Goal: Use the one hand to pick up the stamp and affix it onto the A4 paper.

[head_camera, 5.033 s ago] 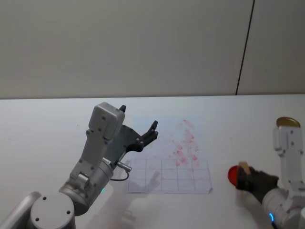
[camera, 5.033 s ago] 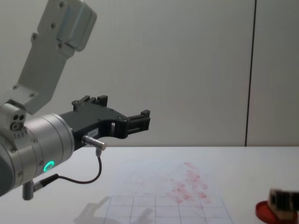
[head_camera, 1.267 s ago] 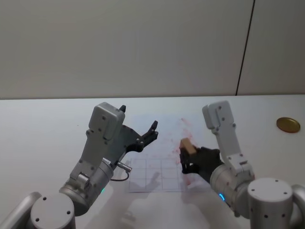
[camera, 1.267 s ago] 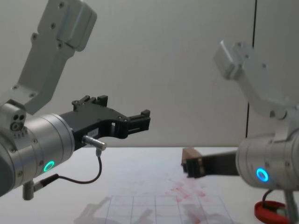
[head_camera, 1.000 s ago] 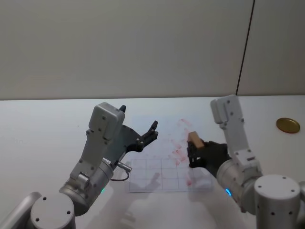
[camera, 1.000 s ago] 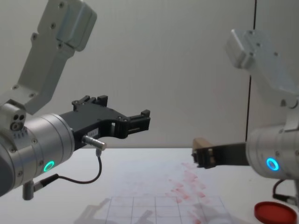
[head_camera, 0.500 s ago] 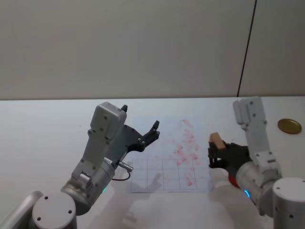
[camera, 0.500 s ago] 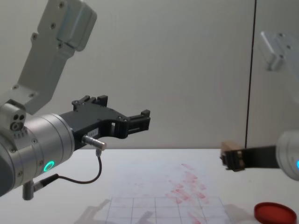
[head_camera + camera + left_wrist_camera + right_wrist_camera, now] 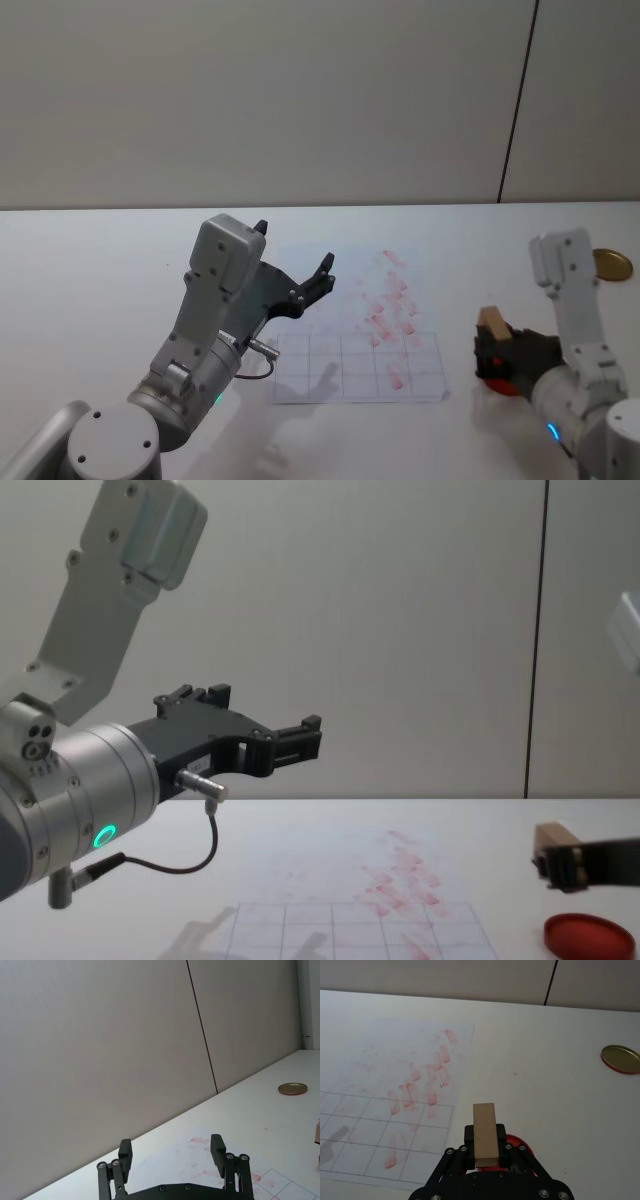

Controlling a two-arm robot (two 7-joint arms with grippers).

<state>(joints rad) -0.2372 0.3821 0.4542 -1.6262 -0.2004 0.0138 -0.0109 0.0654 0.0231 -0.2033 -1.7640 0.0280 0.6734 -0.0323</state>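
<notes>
My right gripper (image 9: 489, 345) is gripping the stamp (image 9: 491, 323), jaws clamped tight on its sides, hovering just above the red ink pad (image 9: 590, 937) on the counter (image 9: 90, 270), right of the A4 paper (image 9: 345, 375) & off its edge. Stamp is upright, not touching paper. Left gripper (image 9: 268, 733) is hanging raised over paper's left part, jaws spread wide, holding nothing. Gold lid (image 9: 612, 263) is sitting far right.
</notes>
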